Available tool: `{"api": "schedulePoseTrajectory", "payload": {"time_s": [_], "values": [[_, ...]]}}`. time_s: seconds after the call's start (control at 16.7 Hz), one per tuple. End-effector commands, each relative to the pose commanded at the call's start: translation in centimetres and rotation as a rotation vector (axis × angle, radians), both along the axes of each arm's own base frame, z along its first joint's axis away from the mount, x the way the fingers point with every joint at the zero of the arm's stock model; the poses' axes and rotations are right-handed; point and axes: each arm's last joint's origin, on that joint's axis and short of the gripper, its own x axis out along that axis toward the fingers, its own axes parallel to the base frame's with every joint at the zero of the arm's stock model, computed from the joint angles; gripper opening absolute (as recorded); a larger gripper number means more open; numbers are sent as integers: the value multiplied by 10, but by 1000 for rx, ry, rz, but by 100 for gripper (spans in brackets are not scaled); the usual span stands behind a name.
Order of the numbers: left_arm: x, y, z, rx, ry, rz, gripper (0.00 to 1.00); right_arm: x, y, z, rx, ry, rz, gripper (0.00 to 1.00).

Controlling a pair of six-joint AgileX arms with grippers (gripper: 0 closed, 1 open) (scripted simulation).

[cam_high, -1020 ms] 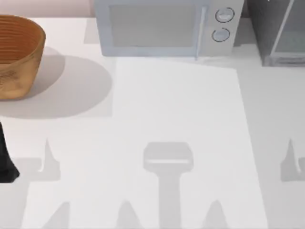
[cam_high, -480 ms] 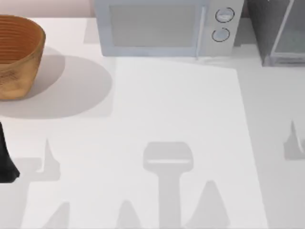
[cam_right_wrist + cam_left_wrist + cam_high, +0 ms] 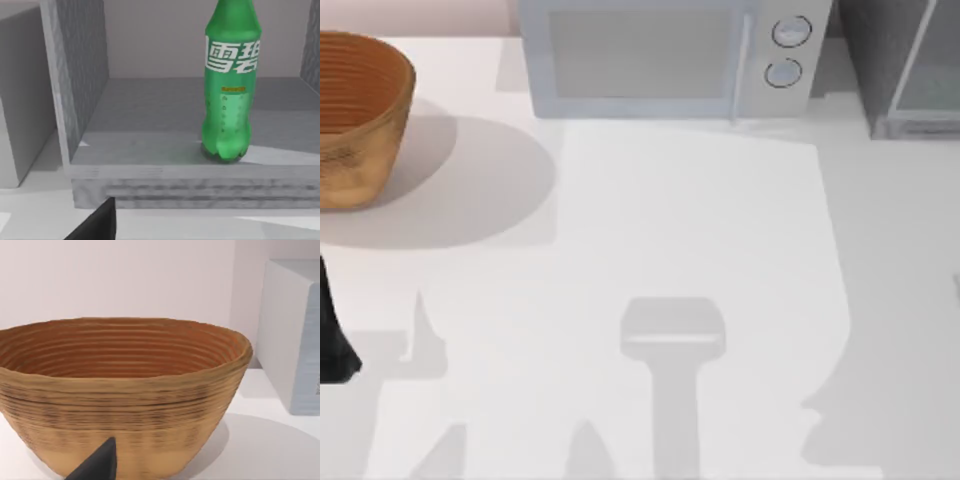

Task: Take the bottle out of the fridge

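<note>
A woven wicker basket (image 3: 355,115) stands at the far left of the white table (image 3: 690,230), at about ten o'clock in the top view, casting a round shadow to its right. Just below it, at the left edge near eight o'clock, a dark part of the left arm (image 3: 332,340) juts in. In the left wrist view the basket (image 3: 120,395) looms close and a single dark fingertip (image 3: 97,465) of the left gripper pokes up before it; whether that gripper is spread or pressed together cannot be told. At twelve o'clock sits a whitish microwave (image 3: 665,58) with two round knobs. At about one o'clock, in the far right corner, stands the dark grey fridge (image 3: 905,65). In the right wrist view the fridge (image 3: 82,85) is open toward the camera, and the green bottle (image 3: 230,85) stands upright on its grey floor, close to the front lip. One dark fingertip (image 3: 97,225) of the right gripper shows in front of the fridge's front edge, clearly apart from the bottle; how its fingers are set cannot be told. A pale, plain wall lies behind the table.
</note>
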Motion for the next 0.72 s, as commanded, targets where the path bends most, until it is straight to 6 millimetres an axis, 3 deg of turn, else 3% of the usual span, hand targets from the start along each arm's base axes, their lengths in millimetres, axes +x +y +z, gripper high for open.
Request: {"api": "schedulePoseTrajectory", "payload": {"time_s": [0.36, 0.72], "values": [[0, 0, 0, 0, 0, 0, 100, 10, -28, -28, -4, -19, -2, 100], [0, 0, 0, 0, 0, 0, 100, 12, -34, -34, -9, -27, -2, 100]]}}
